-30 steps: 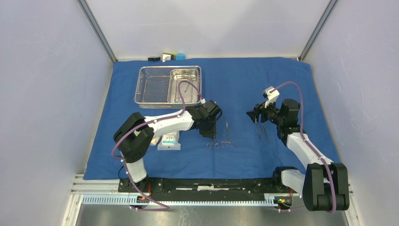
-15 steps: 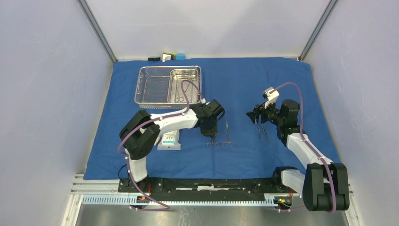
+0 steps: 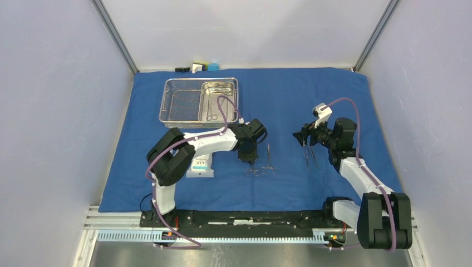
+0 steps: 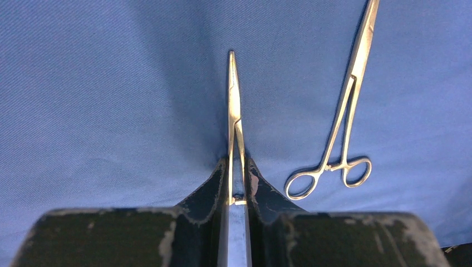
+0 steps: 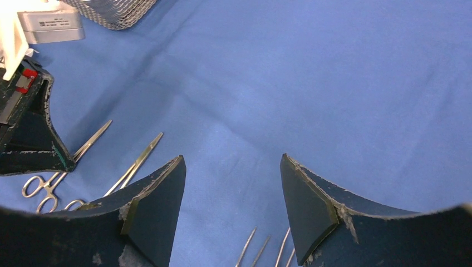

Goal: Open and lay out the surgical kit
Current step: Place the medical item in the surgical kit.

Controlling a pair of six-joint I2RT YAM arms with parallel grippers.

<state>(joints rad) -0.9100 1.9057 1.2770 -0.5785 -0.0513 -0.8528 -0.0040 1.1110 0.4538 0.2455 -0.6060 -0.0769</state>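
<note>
The large blue cloth wrap (image 3: 311, 100) lies opened flat and covers nearly the whole work surface. Everything else of the kit sits on it.

At its far left stands the rectangular steel wire-mesh basket (image 3: 181, 103). The smaller steel pan (image 3: 221, 88) sits inside the basket's right half, with a few thin instruments in it. The left arm reaches across the cloth just in front of the basket, and its cable loops over the pan's near edge.

The white-and-green packets (image 3: 201, 166) lie in a pile near the cloth's near-left part, partly hidden under that arm's forearm. How many there are cannot be told.

One loose steel ring-handled clamp (image 4: 345, 111) lies flat at the cloth's middle, just beside the left pincer (image 4: 236, 167) and apart from it. More slim steel instruments (image 3: 309, 153) lie side by side beneath the right pincer (image 5: 231, 161).

Small black, white and blue blocks (image 3: 197, 68) stand in a row past the cloth's far edge.

The left pincer points down at the cloth and is clenched on a slim steel scissor-like instrument (image 4: 234, 105). It grips the shanks, and the pointed tip reaches forward beyond the fingers. Whether that tip touches the cloth cannot be told.

The right pincer hangs over the cloth's right half with its jaws spread wide. Nothing is between them.
</note>
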